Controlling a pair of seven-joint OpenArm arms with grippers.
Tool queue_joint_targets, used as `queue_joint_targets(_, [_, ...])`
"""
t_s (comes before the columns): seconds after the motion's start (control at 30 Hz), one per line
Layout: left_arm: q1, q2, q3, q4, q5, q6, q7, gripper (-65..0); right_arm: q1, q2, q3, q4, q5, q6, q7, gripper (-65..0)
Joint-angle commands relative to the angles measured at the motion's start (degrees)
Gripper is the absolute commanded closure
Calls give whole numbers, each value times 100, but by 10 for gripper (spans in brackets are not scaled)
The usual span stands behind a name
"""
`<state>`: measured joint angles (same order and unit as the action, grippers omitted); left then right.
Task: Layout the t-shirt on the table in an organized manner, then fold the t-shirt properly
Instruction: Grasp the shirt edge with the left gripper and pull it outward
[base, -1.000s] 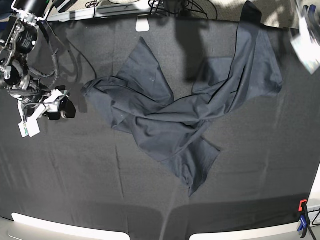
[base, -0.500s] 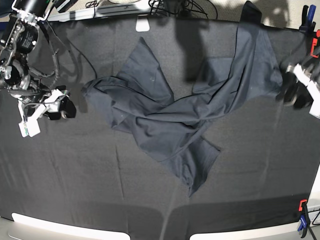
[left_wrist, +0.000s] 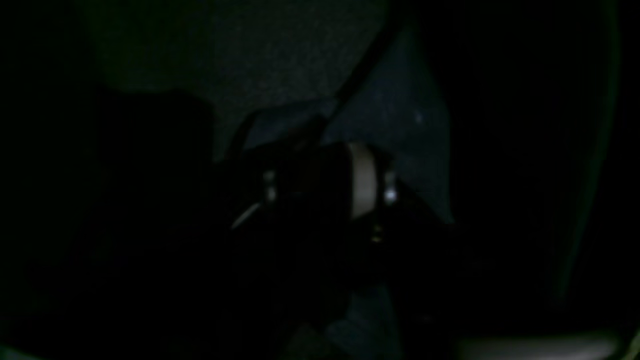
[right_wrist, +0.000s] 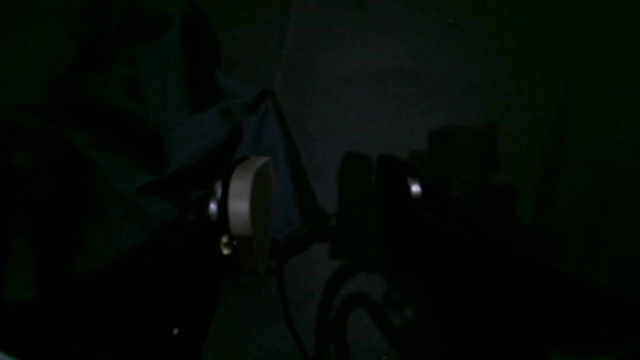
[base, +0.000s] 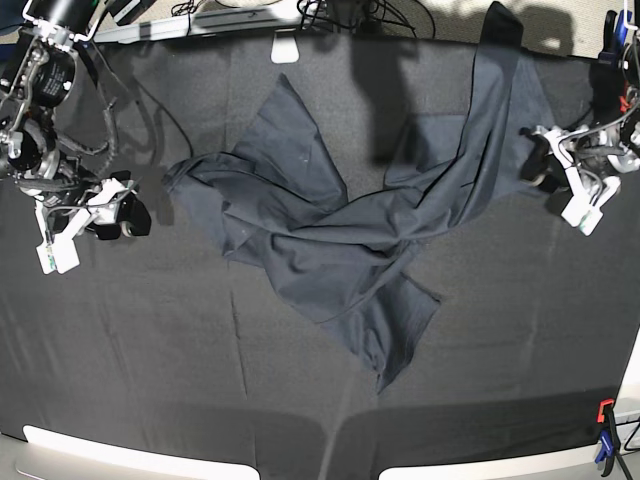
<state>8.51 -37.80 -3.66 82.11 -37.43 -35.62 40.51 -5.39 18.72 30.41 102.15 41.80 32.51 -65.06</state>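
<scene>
Black table (base: 150, 340): crumpled t-shirt (base: 340, 230) between open right claw (base: 128, 210), left claw (base: 540, 165) partly open.

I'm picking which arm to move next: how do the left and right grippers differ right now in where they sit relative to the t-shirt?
The left gripper sits right at the t-shirt's edge near the upper corner; the right gripper hangs off the opposite edge, with the t-shirt between them. The right gripper's jaws stand apart; the left gripper's opening is narrower. The left one is lower over the table, and neither visibly holds cloth.
</scene>
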Motion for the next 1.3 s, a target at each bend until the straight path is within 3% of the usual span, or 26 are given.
queue_joint_targets(0.0, [-74, -125, -35, 68, 37, -7, -105, -102, 76, 79, 26, 92, 83, 20, 87, -321])
queue_joint_targets(0.07, [-111, -131, -37, 70, 170, -2, -133, -100, 76, 79, 26, 92, 83, 20, 87, -321])
queue_joint_targets(0.2, [-315, -149, -61, 70, 295, 0, -131, -197, 76, 79, 26, 92, 81, 20, 87, -321])
queue_joint_targets(0.27, [-424, -144, -90, 70, 295, 22, -136, -204, 76, 79, 26, 92, 81, 22, 87, -321])
queue_joint_targets(0.37, [-518, -140, -90, 70, 483, 452, -254, -204, 76, 79, 26, 92, 81, 22, 87, -321])
queue_joint_targets(0.5, [-435, -140, -79, 68, 734, 514, -269, -205, 76, 79, 26, 92, 83, 20, 87, -321])
queue_joint_targets(0.7, [-361, -140, -76, 68, -125, 37, 249, -205, 76, 79, 26, 92, 83, 24, 90, -321])
queue_joint_targets(0.87, [-358, -57, -72, 68, -227, -7, 822, -204, 76, 79, 26, 92, 83, 24, 87, -321])
queue_joint_targets(0.97, [-358, 111, -72, 68, -496, -426, 1357, -202, 76, 79, 26, 92, 83, 24, 87, -321])
queue_joint_targets(1.03, [-361, 245, -72, 68, -623, -438, 1543, -202, 76, 79, 26, 92, 83, 24, 87, -321])
queue_joint_targets(1.1, [-361, 319, -72, 68, -616, -438, 1423, -179, 76, 79, 26, 92, 83, 22, 87, -321])
queue_joint_targets(1.2, [-361, 291, -74, 68, -616, -438, 828, -10, 76, 79, 26, 92, 83, 24, 87, -321])
queue_joint_targets(1.27, [-378, 212, -79, 70, -616, -438, 369, 0, 76, 81, 26, 92, 83, 24, 87, -321])
